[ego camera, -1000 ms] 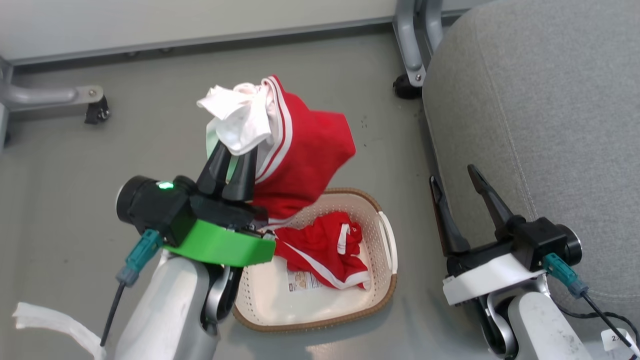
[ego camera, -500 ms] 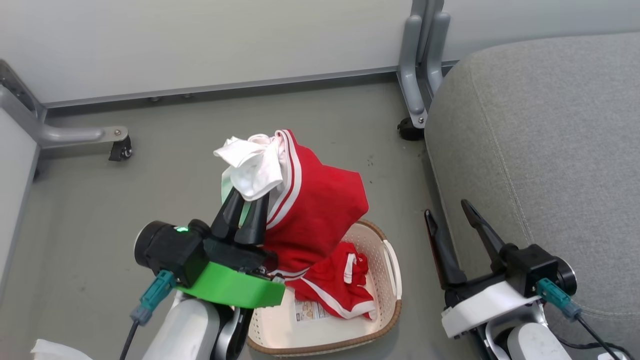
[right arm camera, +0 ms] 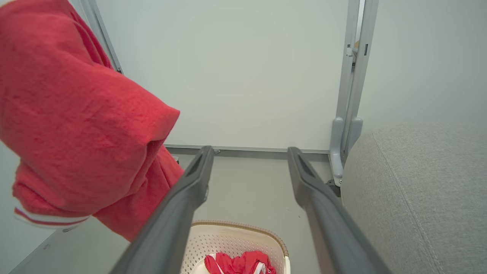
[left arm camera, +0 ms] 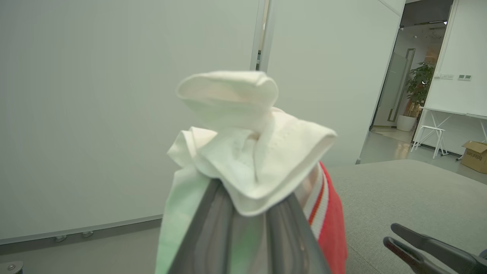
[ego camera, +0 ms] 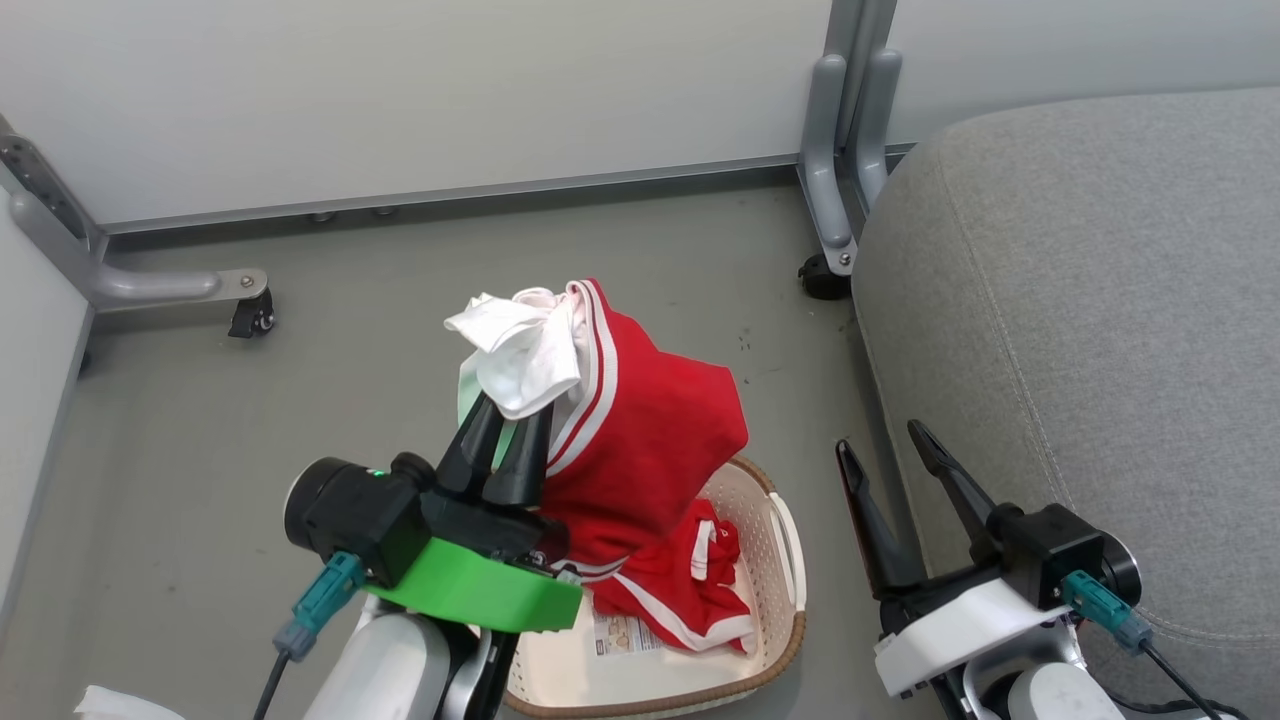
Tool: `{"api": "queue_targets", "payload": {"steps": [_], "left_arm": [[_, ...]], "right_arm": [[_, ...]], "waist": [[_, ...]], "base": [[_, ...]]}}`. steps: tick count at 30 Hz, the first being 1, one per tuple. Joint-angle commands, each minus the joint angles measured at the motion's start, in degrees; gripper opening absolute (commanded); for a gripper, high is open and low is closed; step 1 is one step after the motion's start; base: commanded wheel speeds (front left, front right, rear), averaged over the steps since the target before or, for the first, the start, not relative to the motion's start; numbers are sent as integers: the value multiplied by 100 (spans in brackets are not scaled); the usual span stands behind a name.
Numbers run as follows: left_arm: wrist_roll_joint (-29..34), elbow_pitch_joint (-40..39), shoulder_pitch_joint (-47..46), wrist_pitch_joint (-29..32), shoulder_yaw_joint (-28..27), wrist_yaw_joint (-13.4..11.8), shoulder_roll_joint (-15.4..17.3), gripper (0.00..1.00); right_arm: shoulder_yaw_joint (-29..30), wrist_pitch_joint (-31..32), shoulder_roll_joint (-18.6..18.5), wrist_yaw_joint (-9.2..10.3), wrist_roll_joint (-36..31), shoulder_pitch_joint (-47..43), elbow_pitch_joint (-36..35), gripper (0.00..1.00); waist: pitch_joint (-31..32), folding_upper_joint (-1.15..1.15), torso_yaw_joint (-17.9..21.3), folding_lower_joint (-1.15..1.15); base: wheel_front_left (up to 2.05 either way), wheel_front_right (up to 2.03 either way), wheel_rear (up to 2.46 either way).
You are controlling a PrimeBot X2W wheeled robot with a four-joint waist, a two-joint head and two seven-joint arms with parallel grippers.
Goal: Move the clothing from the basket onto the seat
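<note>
Our left pincer is nearly shut. It squeezes the white end of the red clothing and holds it up in the air. The red part hangs down from the pincer over the left side of the basket. We cannot tell if its bottom edge touches the basket. A moment ago the pincer had the same tight hold, and the cloth hung over the basket in much the same way. What has changed most is our own look: our head has tipped up, so we see more of the wall and the whole picture has slid down. The things themselves have hardly moved. A second red piece lies inside the basket, which sits on the floor. Our right pincer is wide open and holds nothing, just beside the edge of the seat, same as before. We think the first piece is lifted and ready to be carried across to the big grey seat. We see no clothing on the seat yet, so the job has only begun, and the second piece must come after.
</note>
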State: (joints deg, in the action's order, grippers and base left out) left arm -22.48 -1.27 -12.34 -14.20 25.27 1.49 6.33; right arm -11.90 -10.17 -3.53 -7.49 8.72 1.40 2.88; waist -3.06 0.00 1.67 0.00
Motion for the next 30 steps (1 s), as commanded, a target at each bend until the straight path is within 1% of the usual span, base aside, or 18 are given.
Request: {"api": "queue_targets", "payload": {"steps": [1,5,9,15,23,30], "left_arm": [[-32,-18,70,-11,-4,-22,23,0],[-48,-14,48,2,12,-29,30,0],[-53,-6,20,2,32,-33,28,0],[-70,27,-8,6,54,-50,47,0],[-56,27,-132,32,110,-39,58,0],[-73,47,-211,39,202,9,20,0]], "right_arm": [[-32,9,-35,0,46,-49,-27,100],[-231,33,-110,0,191,18,-48,100],[-548,75,-268,0,492,148,-77,100],[-1192,171,-629,0,1082,471,-231,100],[-2211,319,-1129,0,1644,1377,-419,100],[-3103,548,-1425,0,2044,2219,-96,100]], "waist": [[3,0,3,0],[8,0,6,0],[1,0,12,0],[-32,0,31,0],[-162,0,30,0],[-254,0,-39,0]], "base": [[0,0,0],[0,0,0],[0,0,0],[0,0,0],[0,0,0],[0,0,0]]}}
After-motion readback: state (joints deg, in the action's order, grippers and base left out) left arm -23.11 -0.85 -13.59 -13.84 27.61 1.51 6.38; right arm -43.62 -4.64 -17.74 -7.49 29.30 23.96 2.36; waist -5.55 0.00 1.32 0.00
